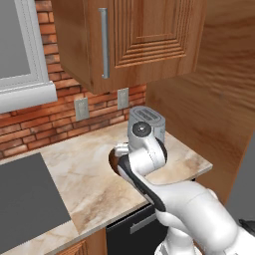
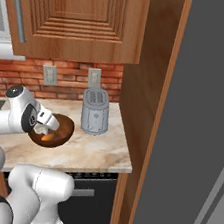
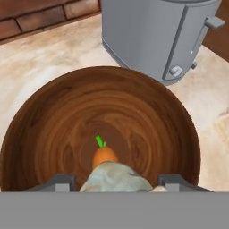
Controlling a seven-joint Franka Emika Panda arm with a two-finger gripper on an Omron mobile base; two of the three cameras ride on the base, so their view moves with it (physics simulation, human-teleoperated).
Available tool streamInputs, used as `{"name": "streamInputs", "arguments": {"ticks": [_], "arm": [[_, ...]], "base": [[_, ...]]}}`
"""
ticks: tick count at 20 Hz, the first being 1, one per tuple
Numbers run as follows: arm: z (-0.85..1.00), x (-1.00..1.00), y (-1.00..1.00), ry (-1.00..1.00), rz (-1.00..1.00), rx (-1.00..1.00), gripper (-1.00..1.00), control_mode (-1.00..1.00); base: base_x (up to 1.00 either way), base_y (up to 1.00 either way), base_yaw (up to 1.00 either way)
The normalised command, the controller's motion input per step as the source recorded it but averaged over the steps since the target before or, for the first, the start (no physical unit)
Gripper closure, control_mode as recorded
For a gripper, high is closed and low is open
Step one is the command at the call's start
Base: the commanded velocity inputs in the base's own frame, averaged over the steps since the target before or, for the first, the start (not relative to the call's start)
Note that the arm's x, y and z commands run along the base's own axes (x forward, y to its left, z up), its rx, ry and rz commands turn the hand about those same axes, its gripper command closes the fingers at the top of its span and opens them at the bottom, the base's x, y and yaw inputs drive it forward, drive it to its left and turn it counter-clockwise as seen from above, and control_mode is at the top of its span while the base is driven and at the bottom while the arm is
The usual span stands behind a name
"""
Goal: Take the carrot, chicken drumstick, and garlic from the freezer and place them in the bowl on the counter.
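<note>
Marble counter, toaster beside bowl, carrot inside, gripper grasping garlic

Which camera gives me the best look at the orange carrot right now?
Hand view: the small orange carrot with its green top lies in the dark brown wooden bowl. Right base view shows an orange glimpse; in the left base view I cannot make it out.

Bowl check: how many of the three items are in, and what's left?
Done: the carrot lies in the bowl beside the toaster. In hand: the garlic sits between the fingers just above the bowl, seemingly not yet dropped. Left: releasing it, then probably the chicken drumstick, which I can't see in the bowl.
</note>
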Motion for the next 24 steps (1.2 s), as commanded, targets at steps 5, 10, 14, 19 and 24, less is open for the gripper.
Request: {"name": "streamInputs", "arguments": {"ticks": [5,10,14,19,24], "arm": [[0.05,0.00,0.00,-0.02,0.00,0.00,-1.00,-1.00],[0.65,-0.69,0.00,-0.13,-0.02,0.00,-1.00,-1.00],[0.81,-1.00,0.00,-0.05,-0.08,0.08,-1.00,-1.00],[0.49,-1.00,-0.13,-0.01,-0.06,0.17,-1.00,-1.00],[0.60,-1.00,-0.24,0.13,-0.05,0.21,-1.00,-1.00]], "base": [[0.00,0.00,0.00],[0.00,0.00,0.00],[0.00,0.00,0.00],[0.00,0.00,0.00],[0.00,0.00,0.00]]}}
